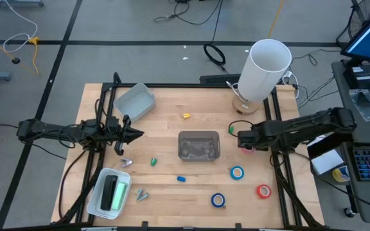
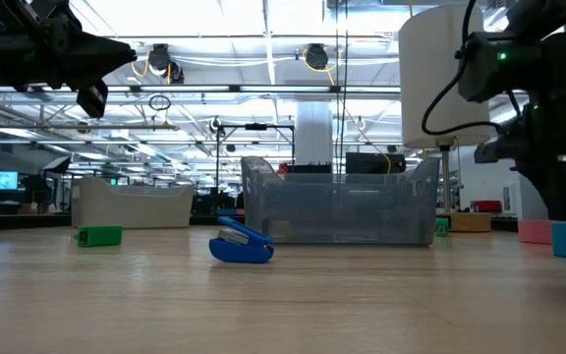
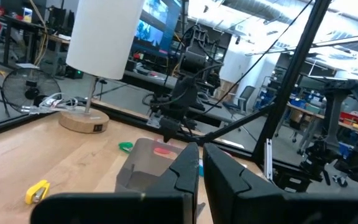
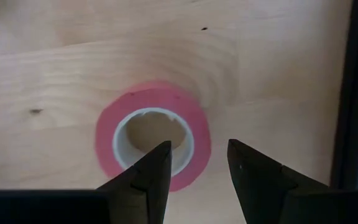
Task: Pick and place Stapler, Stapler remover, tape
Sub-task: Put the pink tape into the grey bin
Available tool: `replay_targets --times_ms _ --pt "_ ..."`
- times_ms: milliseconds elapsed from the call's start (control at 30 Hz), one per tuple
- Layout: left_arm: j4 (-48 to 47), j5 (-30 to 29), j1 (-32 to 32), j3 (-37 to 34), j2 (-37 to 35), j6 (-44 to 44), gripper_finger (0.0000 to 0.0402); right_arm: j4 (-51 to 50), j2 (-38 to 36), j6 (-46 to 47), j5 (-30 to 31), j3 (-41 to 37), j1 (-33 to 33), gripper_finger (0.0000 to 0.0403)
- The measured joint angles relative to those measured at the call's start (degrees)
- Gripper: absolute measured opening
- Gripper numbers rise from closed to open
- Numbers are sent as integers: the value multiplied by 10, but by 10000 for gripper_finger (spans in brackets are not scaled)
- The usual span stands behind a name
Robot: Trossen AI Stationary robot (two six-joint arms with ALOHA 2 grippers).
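From the left, our left gripper (image 1: 135, 134) hangs above the wood table (image 1: 166, 109), well clear of it, its fingers nearly closed and holding nothing. Below it in the high view, a white tray (image 1: 96, 199) at the table's near left corner holds a black and a light green stapler (image 1: 112, 191) side by side, their long axes running front to back. Moving right, a blue staple remover (image 2: 242, 244) lies in front of the clear bin (image 1: 198, 145) at the centre; only the low view shows its jaw end pointing left.

Right of the bin, our right gripper (image 4: 197, 163) sits low over the pinkish red tape roll (image 4: 153, 134), which lies flat with its open centre facing up. The right wrist view alone shows the fingers parted, one over the hole and one just outside the rim, gripping nothing. Nearer the front edge lie two blue rolls (image 1: 237, 172) (image 1: 218, 200) and a red roll (image 1: 263, 190), all flat.
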Motion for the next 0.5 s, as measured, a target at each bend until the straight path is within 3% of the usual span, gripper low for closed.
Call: replay_targets --times_ms 267,500 --pt "0 0 0 0 0 0 24 28 49 -75 -16 -23 0 153" --pt "3 0 0 0 0 0 24 79 47 -124 -24 -36 0 153"
